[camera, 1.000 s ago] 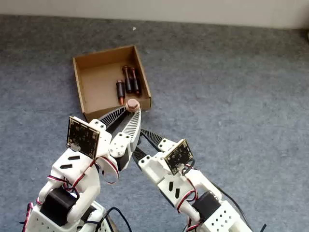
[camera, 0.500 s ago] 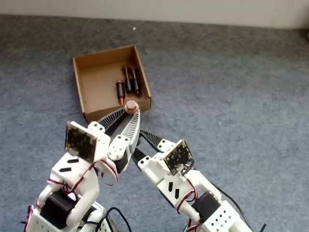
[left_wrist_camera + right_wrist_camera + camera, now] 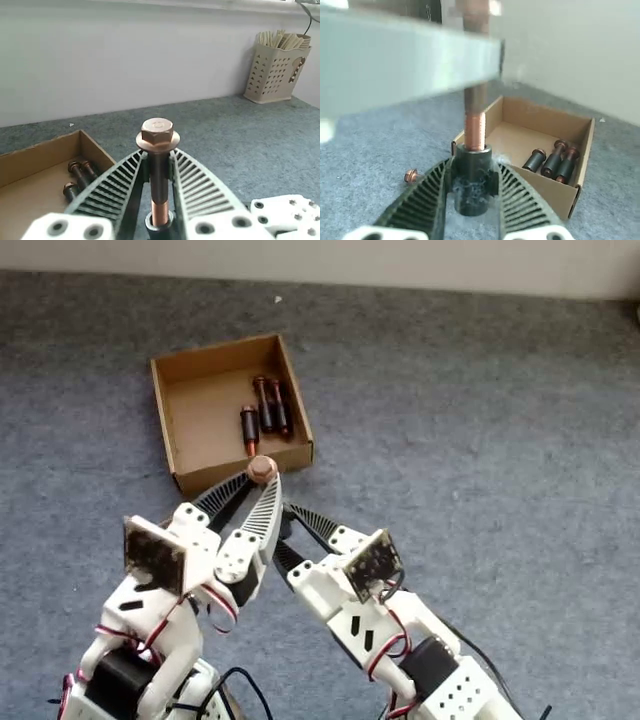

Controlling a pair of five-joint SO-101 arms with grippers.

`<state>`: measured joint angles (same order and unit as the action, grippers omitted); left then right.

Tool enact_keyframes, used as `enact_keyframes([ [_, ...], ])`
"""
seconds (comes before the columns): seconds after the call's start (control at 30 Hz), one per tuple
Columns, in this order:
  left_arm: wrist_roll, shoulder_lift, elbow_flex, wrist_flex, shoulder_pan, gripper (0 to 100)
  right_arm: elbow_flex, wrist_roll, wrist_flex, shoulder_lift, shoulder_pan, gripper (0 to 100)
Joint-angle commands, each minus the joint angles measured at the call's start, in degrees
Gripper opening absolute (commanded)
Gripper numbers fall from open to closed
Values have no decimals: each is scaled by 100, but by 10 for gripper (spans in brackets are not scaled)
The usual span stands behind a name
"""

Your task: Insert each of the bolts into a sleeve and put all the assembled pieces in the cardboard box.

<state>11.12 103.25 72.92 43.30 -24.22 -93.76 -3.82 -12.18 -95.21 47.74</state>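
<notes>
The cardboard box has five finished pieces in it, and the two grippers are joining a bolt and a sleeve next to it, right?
Not quite. The cardboard box holds three finished pieces, not five, as the high view shows. The rest stands: beside it, the left gripper holds a bolt whose tip sits in the sleeve held by the right gripper.
</notes>
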Motion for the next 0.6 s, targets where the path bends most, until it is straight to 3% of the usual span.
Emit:
enact_keyframes([
  [0.0, 35, 57, -22, -123, 189, 5, 277, -26, 136, -787, -75, 5],
  [0.43, 35, 57, -22, -88, 163, 12, 268, -62, 154, -998, -22, 5],
  [0.57, 35, 66, -22, -79, 207, 160, 277, -62, 154, -998, -31, 5],
])
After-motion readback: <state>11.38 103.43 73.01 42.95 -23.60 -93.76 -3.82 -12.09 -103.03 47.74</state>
